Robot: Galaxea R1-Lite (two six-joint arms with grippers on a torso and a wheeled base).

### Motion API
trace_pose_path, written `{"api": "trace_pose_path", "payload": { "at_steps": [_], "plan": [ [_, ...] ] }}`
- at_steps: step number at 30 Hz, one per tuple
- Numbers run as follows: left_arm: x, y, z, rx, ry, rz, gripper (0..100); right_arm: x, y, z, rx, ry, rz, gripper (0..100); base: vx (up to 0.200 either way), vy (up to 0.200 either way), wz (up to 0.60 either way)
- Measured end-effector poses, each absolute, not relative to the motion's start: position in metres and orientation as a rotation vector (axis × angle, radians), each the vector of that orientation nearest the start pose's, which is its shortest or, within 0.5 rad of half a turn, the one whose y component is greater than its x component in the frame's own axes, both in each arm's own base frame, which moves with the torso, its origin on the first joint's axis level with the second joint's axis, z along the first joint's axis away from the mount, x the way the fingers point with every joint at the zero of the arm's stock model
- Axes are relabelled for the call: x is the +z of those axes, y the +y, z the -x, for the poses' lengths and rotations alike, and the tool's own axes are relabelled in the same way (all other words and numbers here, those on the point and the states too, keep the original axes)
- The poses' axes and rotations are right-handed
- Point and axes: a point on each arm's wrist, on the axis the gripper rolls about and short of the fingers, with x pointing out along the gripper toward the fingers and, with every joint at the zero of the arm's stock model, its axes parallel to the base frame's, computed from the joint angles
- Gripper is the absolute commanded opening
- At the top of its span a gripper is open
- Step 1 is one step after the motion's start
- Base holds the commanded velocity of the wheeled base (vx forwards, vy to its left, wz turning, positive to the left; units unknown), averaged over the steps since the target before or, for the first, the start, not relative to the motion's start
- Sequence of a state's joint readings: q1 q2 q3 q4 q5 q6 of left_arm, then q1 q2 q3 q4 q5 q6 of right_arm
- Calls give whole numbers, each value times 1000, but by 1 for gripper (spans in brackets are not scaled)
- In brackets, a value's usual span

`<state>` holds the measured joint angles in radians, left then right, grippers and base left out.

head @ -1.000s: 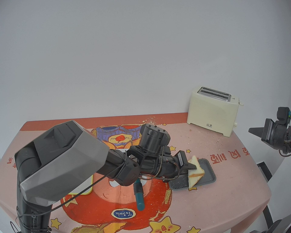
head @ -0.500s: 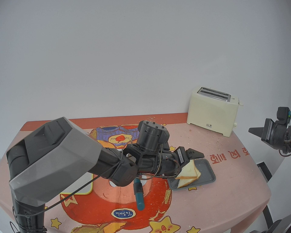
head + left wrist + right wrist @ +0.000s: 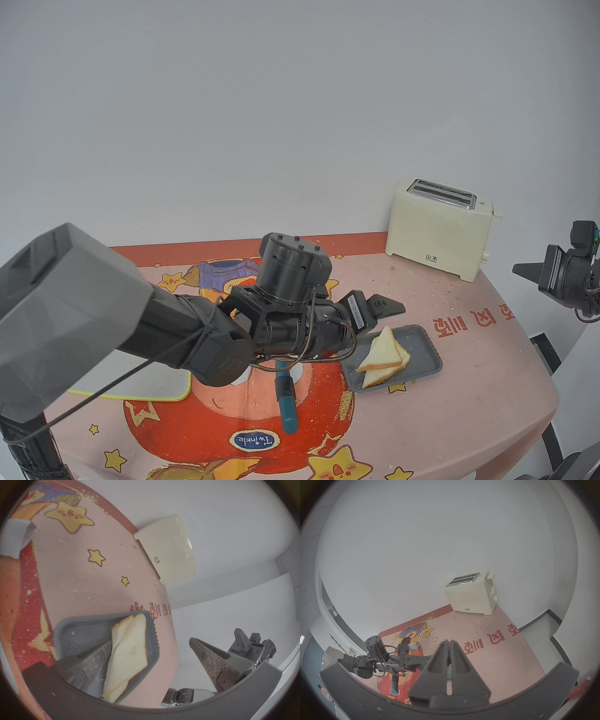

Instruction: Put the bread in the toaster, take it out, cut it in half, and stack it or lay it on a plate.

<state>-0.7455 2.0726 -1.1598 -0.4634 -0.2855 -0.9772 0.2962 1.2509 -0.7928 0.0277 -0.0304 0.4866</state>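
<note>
open tabletop (image 3: 494,375) right of tray (image 3: 430,351), toaster (image 3: 437,231) behind

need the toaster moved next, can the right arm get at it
Probably yes: the right gripper, shut, hangs just off the table, with nothing between it and the toaster.

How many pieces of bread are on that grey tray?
2. One triangular half lies on top, the other half under it, both on the grey tray; more could hide beneath.
</note>
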Motion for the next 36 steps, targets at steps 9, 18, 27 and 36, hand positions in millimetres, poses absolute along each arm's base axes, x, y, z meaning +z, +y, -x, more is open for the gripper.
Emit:
{"api": "trace_pose_path", "payload": {
  "at_steps": [9, 18, 27, 36],
  "plan": [
    [169, -251, -262, -768, 605, 764, 100, 225, 52, -178, 131, 535, -370, 0, 0, 0, 0],
    [230, -186, -208, -808, 350, 782, 100, 220, 52, -176, 143, 522, -319, 0, 0, 0, 0],
    [247, -89, -176, -596, 60, 612, 100, 220, 51, -178, 166, 406, -312, 0, 0, 0, 0],
    [236, -18, -129, -266, -143, 308, 100, 212, 46, -179, 154, 311, -213, 0, 0, 0, 0]
  ]
}}
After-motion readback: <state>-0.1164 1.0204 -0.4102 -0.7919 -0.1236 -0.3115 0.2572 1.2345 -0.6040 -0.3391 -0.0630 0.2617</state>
